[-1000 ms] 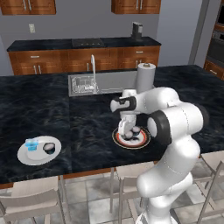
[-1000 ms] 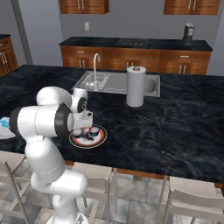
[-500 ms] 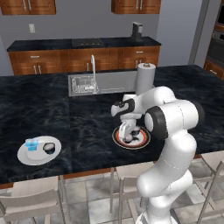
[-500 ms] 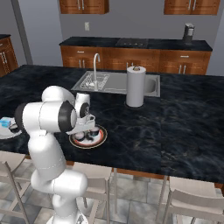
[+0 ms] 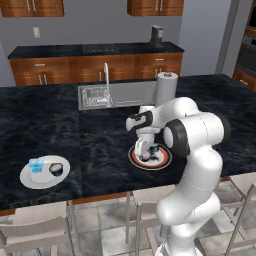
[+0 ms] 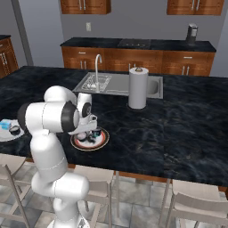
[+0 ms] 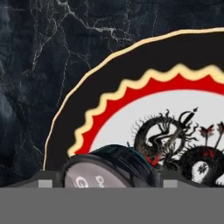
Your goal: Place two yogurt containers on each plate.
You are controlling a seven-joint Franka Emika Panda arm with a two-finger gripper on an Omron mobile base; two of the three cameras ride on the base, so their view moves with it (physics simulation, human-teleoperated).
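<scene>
My gripper (image 7: 109, 183) is down low over the patterned plate (image 7: 131, 109), whose rim is black with a red band inside it. It is shut on a dark yogurt container (image 7: 109, 168) with a pale grey top, one fingertip on each side. From the base the gripper (image 5: 146, 155) (image 6: 84, 133) hangs over that plate (image 5: 162, 161) (image 6: 101, 141), and a second dark cup (image 5: 155, 149) seems to sit beside it. The white plate (image 5: 30, 179) (image 6: 5, 136) lies far to the left. It carries a light blue cup (image 5: 35, 166) (image 6: 3, 124) and a dark cup (image 5: 56, 168) (image 6: 15, 129).
A paper towel roll (image 5: 166, 87) (image 6: 138, 87) stands behind the patterned plate, beside the sink (image 5: 107, 95) (image 6: 104, 83) with its tap. Both plates lie near the island's front edge. Stools (image 5: 35, 227) (image 6: 196, 207) stand below it.
The hand has sunk lower over the patterned plate, taking the dark cup down with it. The white plate and its two cups have not moved.
</scene>
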